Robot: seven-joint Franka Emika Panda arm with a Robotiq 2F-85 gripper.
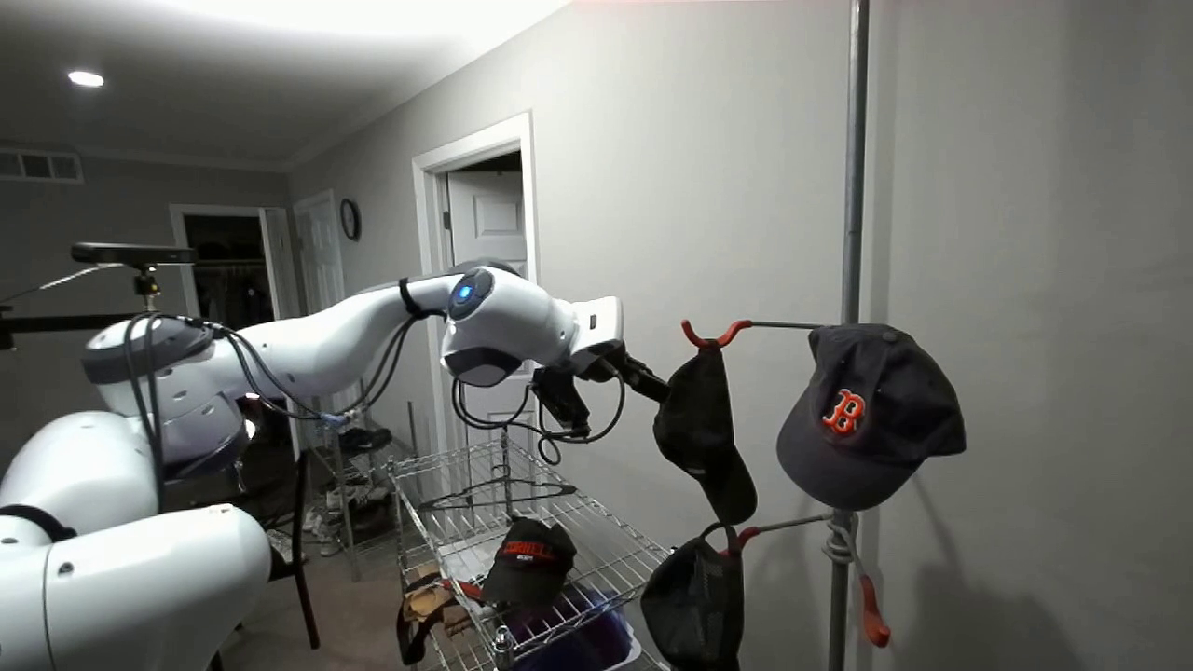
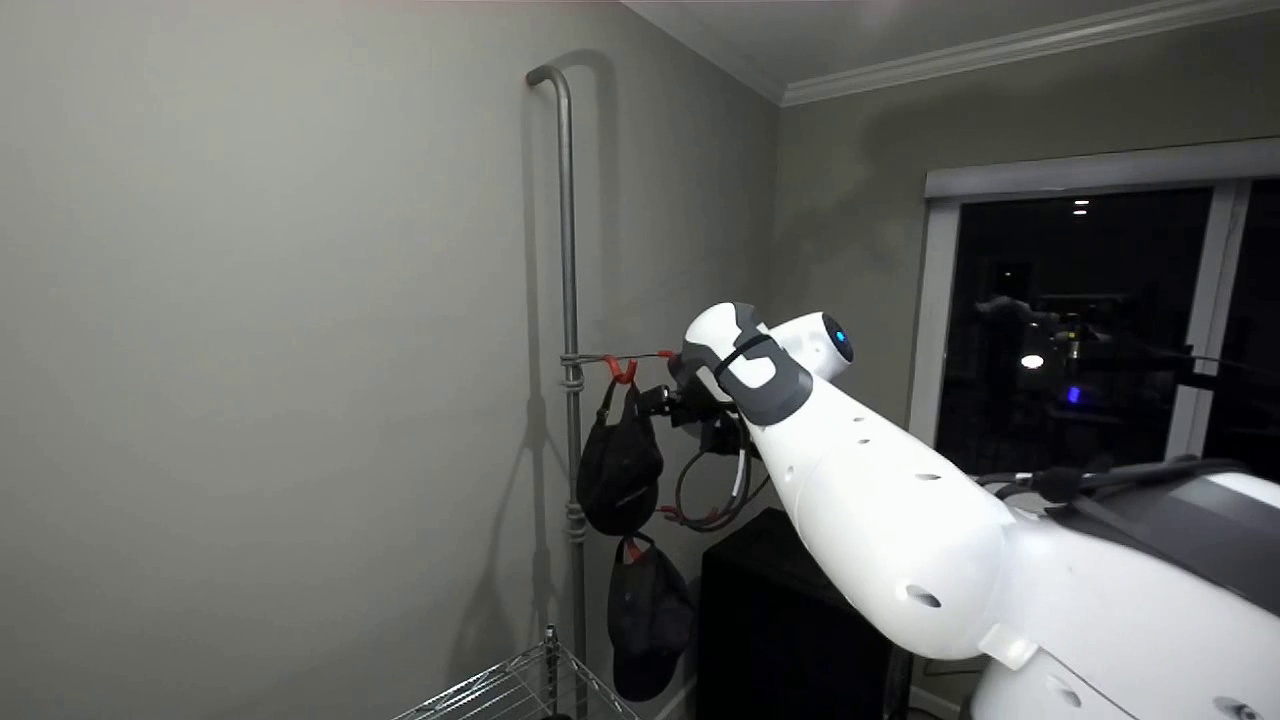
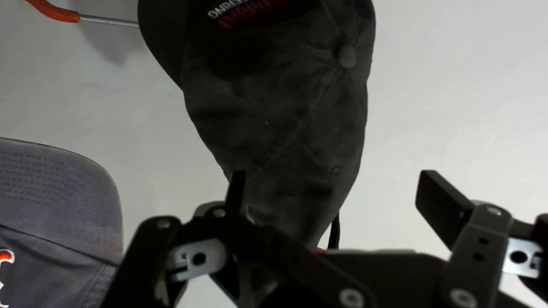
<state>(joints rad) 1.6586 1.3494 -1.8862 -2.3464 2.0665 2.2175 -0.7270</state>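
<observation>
Widely spread end effector; gap beside dark cap edge.

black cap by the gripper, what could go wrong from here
The open gripper overlaps the edge of the black cap in the wrist view, so a sideways move might knock it off its hook. The B cap shows close by and could get bumped too. The looped cable near the gripper might snag on something.
</observation>
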